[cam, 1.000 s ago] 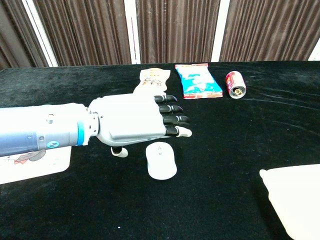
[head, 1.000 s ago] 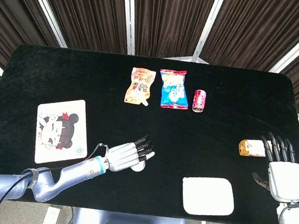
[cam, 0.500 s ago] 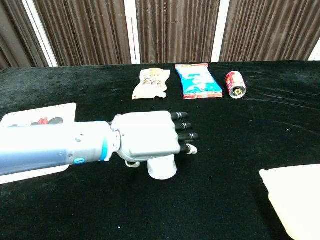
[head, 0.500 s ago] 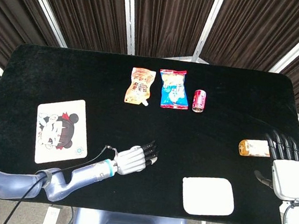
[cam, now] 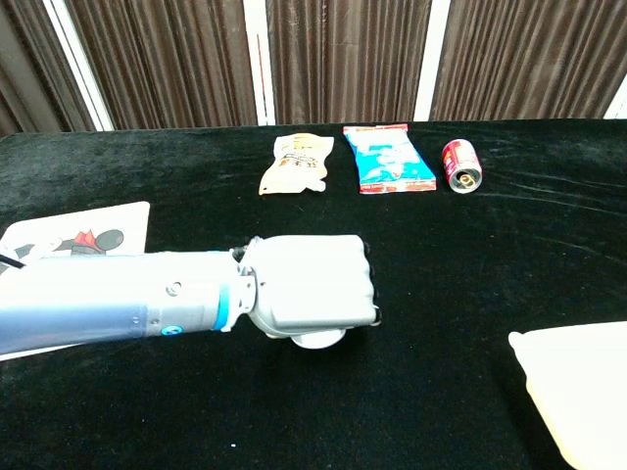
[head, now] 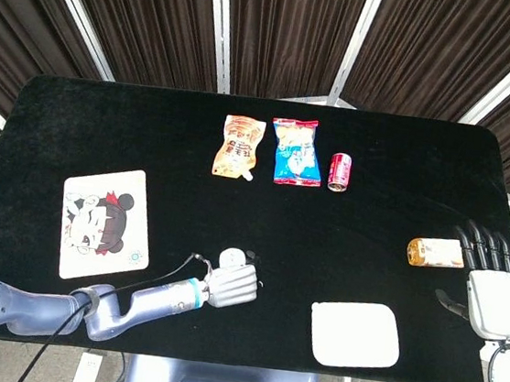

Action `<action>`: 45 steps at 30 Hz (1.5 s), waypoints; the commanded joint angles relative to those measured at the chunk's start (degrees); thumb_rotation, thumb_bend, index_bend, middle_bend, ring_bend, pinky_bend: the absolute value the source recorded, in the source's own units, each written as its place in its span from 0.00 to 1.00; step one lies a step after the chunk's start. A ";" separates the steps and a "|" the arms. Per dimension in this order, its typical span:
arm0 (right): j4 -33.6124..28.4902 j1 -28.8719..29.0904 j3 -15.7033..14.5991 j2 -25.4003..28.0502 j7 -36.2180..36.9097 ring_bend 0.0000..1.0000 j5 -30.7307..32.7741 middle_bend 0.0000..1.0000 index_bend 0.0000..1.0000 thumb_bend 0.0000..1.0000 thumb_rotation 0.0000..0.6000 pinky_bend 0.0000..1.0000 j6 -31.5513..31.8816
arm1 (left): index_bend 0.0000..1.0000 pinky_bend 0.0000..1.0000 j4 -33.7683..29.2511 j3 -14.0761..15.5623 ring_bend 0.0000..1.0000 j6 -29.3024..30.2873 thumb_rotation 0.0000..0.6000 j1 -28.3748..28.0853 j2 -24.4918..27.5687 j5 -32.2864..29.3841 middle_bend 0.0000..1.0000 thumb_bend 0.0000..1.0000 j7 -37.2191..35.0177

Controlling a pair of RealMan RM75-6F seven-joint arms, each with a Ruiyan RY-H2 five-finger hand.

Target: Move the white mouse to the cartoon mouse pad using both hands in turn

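The white mouse point(cam: 315, 340) lies on the black table near its front edge, almost fully covered; only a sliver shows under the palm in the chest view. My left hand point(cam: 309, 287) point(head: 231, 284) sits on top of it with the fingers curled down around it, gripping it. The cartoon mouse pad point(head: 104, 222) point(cam: 73, 235) lies flat to the left of that hand, apart from it. My right hand point(head: 494, 294) hovers above the table near its right edge with its fingers stretched out and nothing in it; the chest view does not show it.
An orange pouch point(head: 235, 147), a blue snack packet point(head: 294, 151) and a red can point(head: 340, 171) lie in a row at the back. A small orange bottle point(head: 434, 253) lies just left of the right hand. A white rounded pad point(head: 354, 334) sits at the front right.
My left hand dropped onto the mouse and its fingers went from stretched out to curled around it. The right hand drew slightly back toward the table's edge.
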 commanded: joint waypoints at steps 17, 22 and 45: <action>-0.89 -0.82 0.31 -1.59 -4.36 0.00 -2.30 0.00 0.00 0.00 1.00 0.00 -0.84 | 0.61 0.38 20.17 22.45 0.41 32.91 1.00 7.35 20.49 25.01 0.45 0.00 -30.62; -1.30 -0.78 0.52 -2.33 -6.44 0.00 -2.80 0.00 0.00 0.00 1.00 0.00 -0.96 | 0.62 0.38 35.71 24.19 0.41 41.91 1.00 13.39 17.60 24.92 0.45 0.00 -39.85; -1.17 -1.34 1.60 -2.80 -7.74 0.00 -2.35 0.00 0.00 0.00 1.00 0.00 -1.87 | 0.14 0.08 57.34 27.03 0.04 47.47 1.00 18.41 7.80 25.68 0.04 0.00 -48.91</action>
